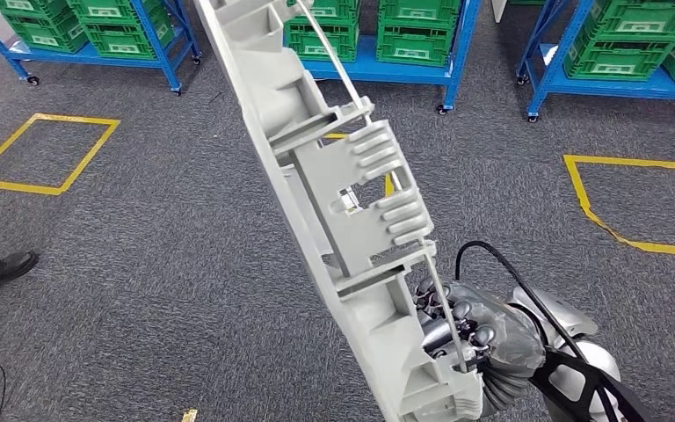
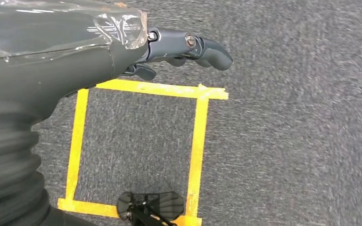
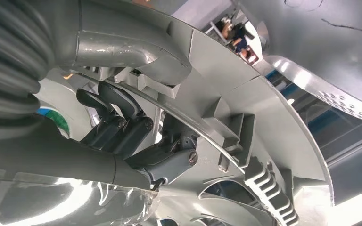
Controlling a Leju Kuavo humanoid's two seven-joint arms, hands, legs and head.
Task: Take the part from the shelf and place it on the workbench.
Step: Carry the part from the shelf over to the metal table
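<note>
The head view looks down from high at the carpet floor. The left wrist view faces this floor too; the right wrist view sits very close behind the part.

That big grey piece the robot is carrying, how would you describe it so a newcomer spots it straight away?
Look at the middle of the head view, above the grey carpet. A long pale grey plastic part slants from top to bottom there, gripped near its lower end by the right hand. Its ribbed fins and boxy recesses set it apart from the green crates on the blue shelves behind.
</note>
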